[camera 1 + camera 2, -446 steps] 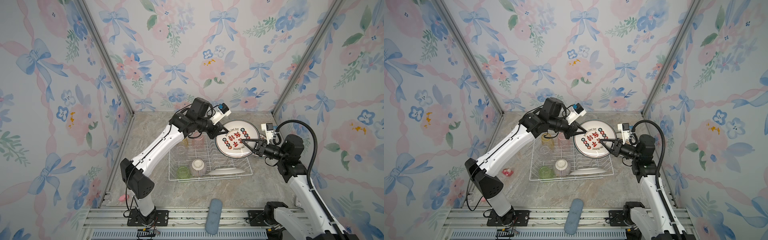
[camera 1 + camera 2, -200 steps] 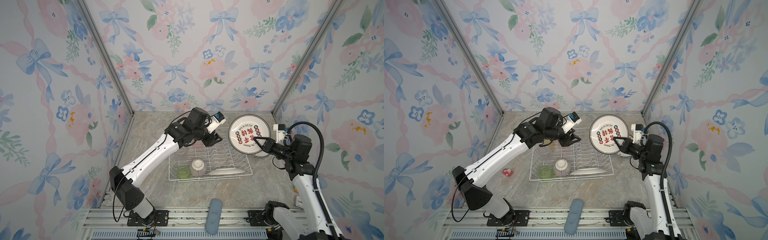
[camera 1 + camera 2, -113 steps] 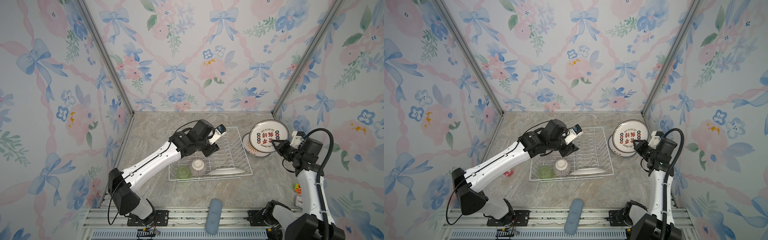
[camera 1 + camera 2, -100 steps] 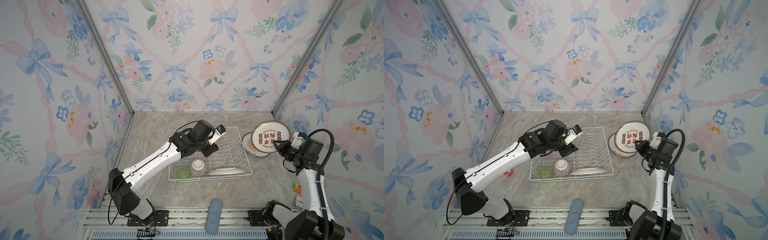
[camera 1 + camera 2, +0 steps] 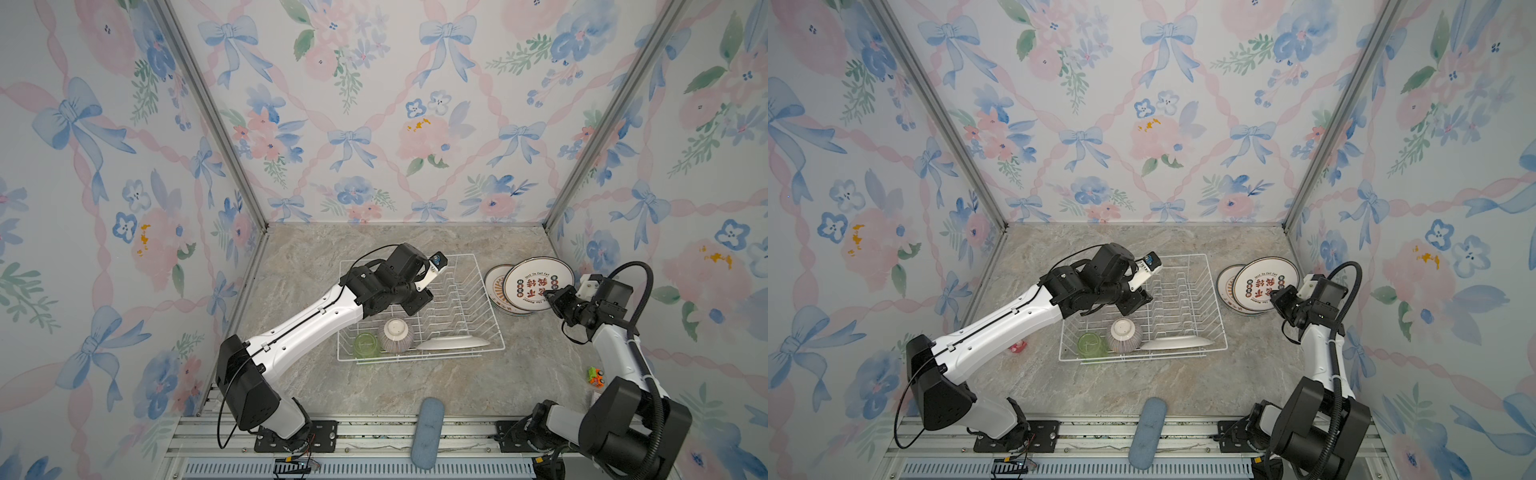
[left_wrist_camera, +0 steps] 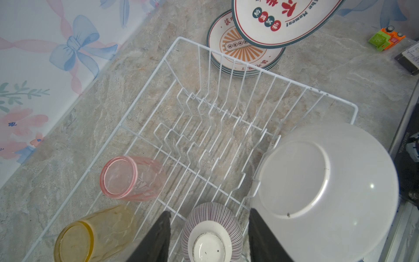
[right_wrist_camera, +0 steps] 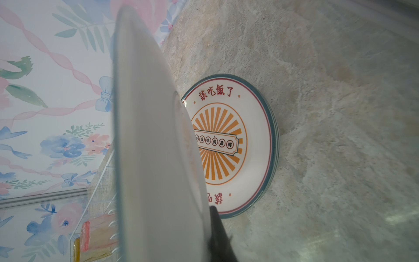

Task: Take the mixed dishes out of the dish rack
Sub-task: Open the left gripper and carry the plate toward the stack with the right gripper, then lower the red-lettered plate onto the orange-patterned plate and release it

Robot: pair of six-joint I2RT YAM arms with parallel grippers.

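The white wire dish rack point(image 5: 457, 291) point(image 5: 1183, 291) point(image 6: 204, 127) stands mid-table. In it are an upturned pink-striped bowl point(image 5: 395, 332) point(image 5: 1124, 334) point(image 6: 212, 231), a green tumbler point(image 5: 365, 345) point(image 5: 1091, 345), a pink tumbler point(image 6: 131, 179), a yellow tumbler point(image 6: 90, 236) and a plate point(image 5: 453, 343) point(image 6: 326, 181) standing on edge. My left gripper point(image 5: 417, 305) point(image 5: 1133, 305) point(image 6: 208, 212) hangs open just above the bowl. My right gripper point(image 5: 555, 297) point(image 5: 1277, 299) is shut on a printed plate point(image 5: 536, 284) point(image 5: 1264, 284) point(image 7: 154, 147), tilted over a plate stack point(image 5: 494, 286) point(image 7: 226, 140) right of the rack.
A blue-grey pad point(image 5: 428, 430) lies at the table's front edge. A small green and orange toy point(image 5: 595, 376) point(image 6: 386, 38) sits near the right wall, and a small red thing point(image 5: 1017, 347) left of the rack. Floral walls close in three sides.
The right gripper has carried the printed plate rightward off the rack to above the stack. The left gripper has left that plate and swung back over the rack, toward the bowl.
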